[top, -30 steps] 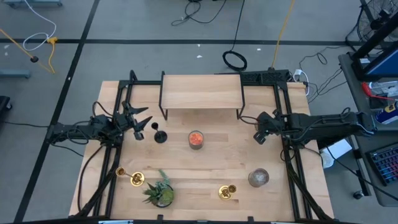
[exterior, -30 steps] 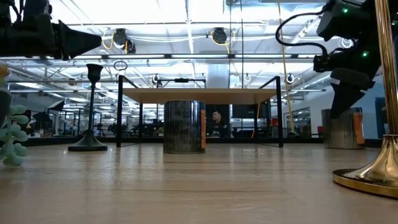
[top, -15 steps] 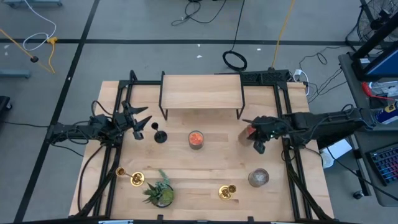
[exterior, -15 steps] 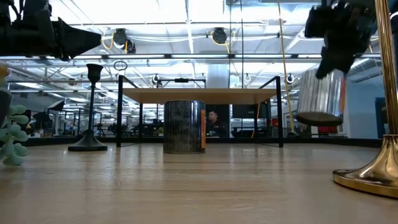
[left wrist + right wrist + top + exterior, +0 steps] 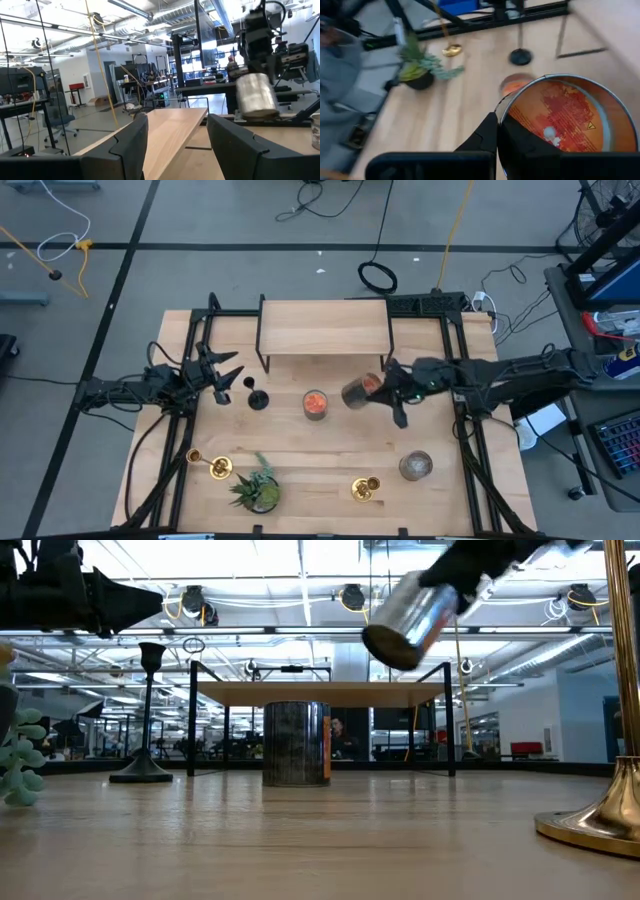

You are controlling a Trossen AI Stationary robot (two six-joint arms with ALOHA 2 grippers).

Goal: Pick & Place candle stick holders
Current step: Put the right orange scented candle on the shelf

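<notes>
Right hand (image 5: 385, 393): clenched on the rim of a glass jar (image 5: 358, 391) with an orange-labelled bottom, carried tilted in the air just right of the worktop's middle, in front of the small wooden shelf (image 5: 323, 328). The jar is not a candle stick holder; judging by the task, it is probably being moved out of the way.

Jar with orange filling (image 5: 315, 404): stands on the worktop (image 5: 330, 455) just left of the held jar.

Jar with grey filling (image 5: 415, 466): near right, well apart from the hand.

Black candle stick holder (image 5: 258, 398): upright, left of centre, beyond the orange-filled jar from the right hand.

Gold candle stick holder (image 5: 365, 490): near edge, right of centre, nearer than the right hand.

Second gold candle stick holder (image 5: 208, 466): near left, standing upright, next to the green potted plant (image 5: 259, 486).

Left hand (image 5: 228, 376): released, fingers spread, empty; waits at the left side, just left of the black holder.
</notes>
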